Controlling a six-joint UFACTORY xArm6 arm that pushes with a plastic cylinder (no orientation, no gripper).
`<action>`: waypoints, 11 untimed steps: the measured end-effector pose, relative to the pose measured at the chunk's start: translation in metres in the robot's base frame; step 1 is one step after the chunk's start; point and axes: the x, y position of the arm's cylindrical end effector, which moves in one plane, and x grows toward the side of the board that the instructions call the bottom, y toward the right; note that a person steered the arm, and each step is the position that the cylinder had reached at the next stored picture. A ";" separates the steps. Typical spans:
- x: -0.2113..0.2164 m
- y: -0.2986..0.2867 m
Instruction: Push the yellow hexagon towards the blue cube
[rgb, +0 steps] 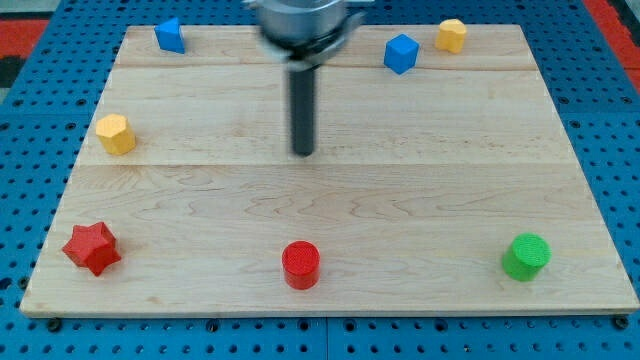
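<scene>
My tip (302, 152) stood on bare board (400, 200) near the middle, touching no block; it is a plain rod with no claw. One yellow heart (451, 35) sat just beside a blue cube (400, 53) at the view's top right, while a yellow hexagon (115, 134) lay at the left edge, below a second blue block (169, 35).

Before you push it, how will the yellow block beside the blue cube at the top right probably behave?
The yellow block looks squat and flat-based, so it should probably slide rather than roll. Its rounded sides suggest it may turn if my tip hits off-centre. It sits near the board's top edge, so a wrong push could send it off.
</scene>
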 end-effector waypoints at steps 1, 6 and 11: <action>0.025 -0.129; -0.123 -0.178; -0.145 0.055</action>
